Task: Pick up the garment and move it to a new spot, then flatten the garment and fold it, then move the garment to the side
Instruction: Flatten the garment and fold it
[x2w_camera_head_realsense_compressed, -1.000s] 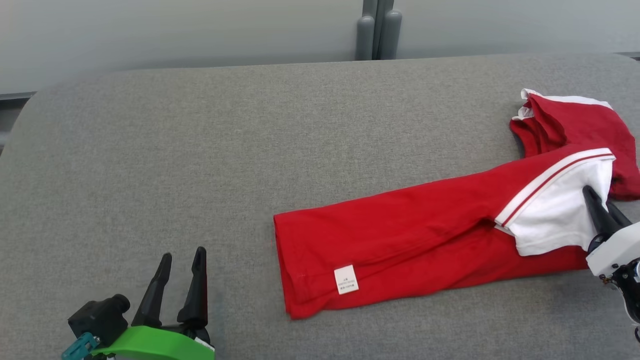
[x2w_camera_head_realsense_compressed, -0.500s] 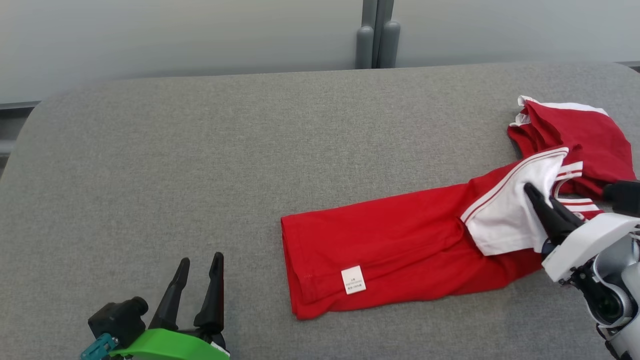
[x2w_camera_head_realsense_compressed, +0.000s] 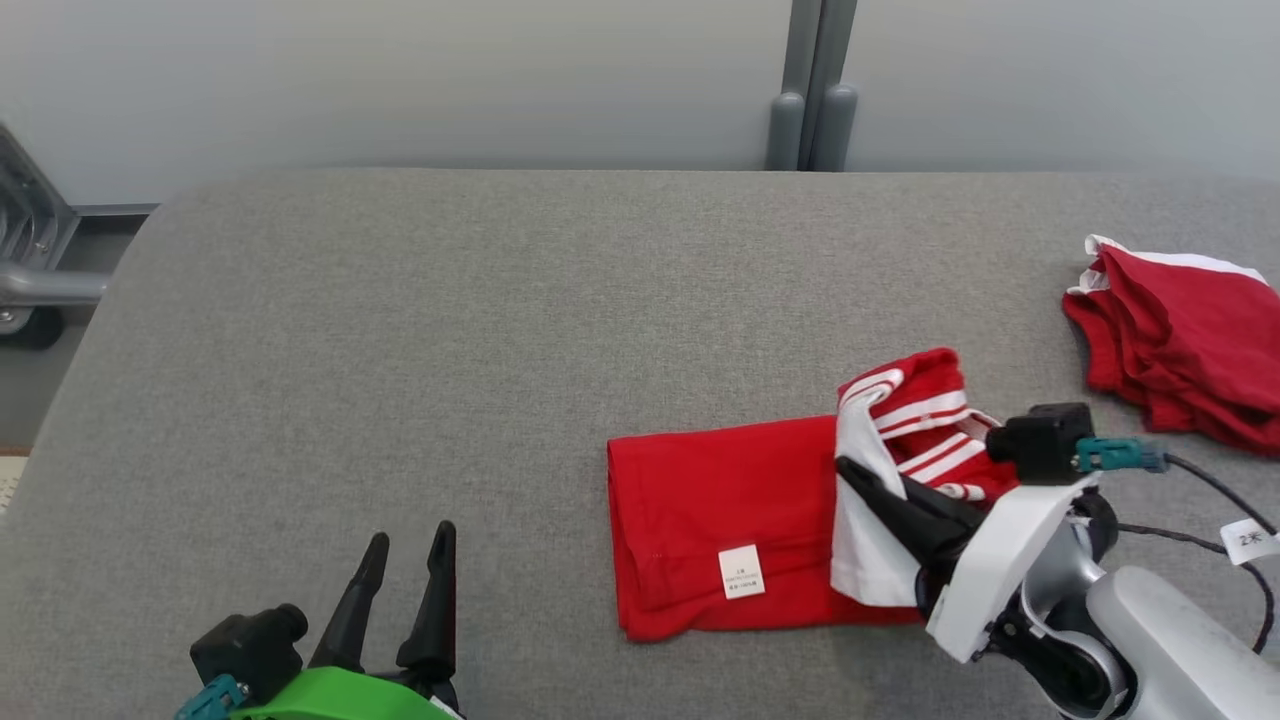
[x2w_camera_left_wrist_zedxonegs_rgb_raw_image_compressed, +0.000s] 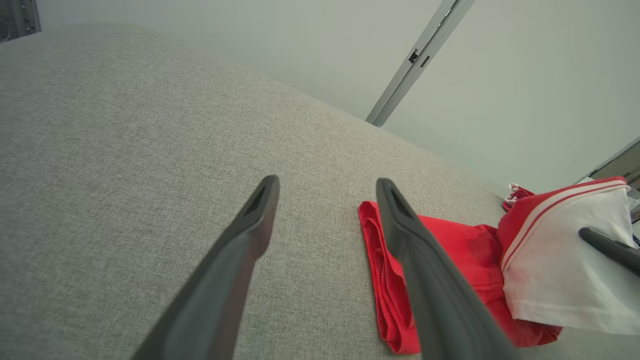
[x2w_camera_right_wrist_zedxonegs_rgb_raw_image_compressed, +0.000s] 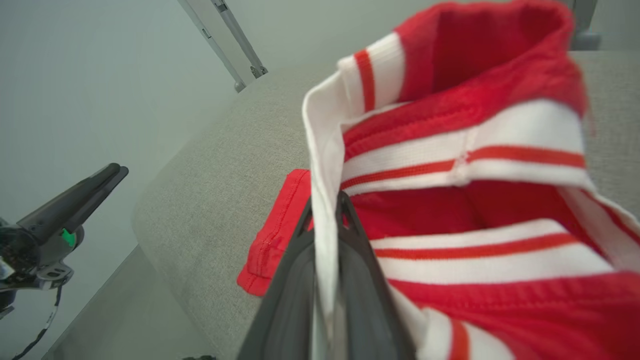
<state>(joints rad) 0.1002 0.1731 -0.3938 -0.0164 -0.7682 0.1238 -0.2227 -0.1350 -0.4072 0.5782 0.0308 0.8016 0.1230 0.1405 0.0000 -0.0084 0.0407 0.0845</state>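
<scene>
Red garment (x2w_camera_head_realsense_compressed: 720, 490) lies right of the grey table's (x2w_camera_head_realsense_compressed: 400, 350) centre. The right gripper (x2w_camera_head_realsense_compressed: 852, 470) pinches its white end, probably to fold it over. The left gripper (x2w_camera_head_realsense_compressed: 411, 535) sits wide open at the table's front.

We are gripping the red garment (x2w_camera_head_realsense_compressed: 720, 500) with our right gripper (x2w_camera_head_realsense_compressed: 850, 468), fingers pinching closed on the white panel (x2w_camera_head_realsense_compressed: 860, 545) at its right end. The striped trim (x2w_camera_head_realsense_compressed: 915, 410) is bunching up just behind that pinch. The garment's red body is lying flat on the grey table (x2w_camera_head_realsense_compressed: 400, 350), its white label (x2w_camera_head_realsense_compressed: 741, 572) showing near its front edge. Our left gripper (x2w_camera_head_realsense_compressed: 412, 535) is pointing up the table well to the garment's left, fingers spread and holding nothing. Another red piece (x2w_camera_head_realsense_compressed: 1180, 340) is lying apart, off the garment's far right, and a grey post (x2w_camera_head_realsense_compressed: 812, 110) is standing beyond the table, behind the garment.
</scene>
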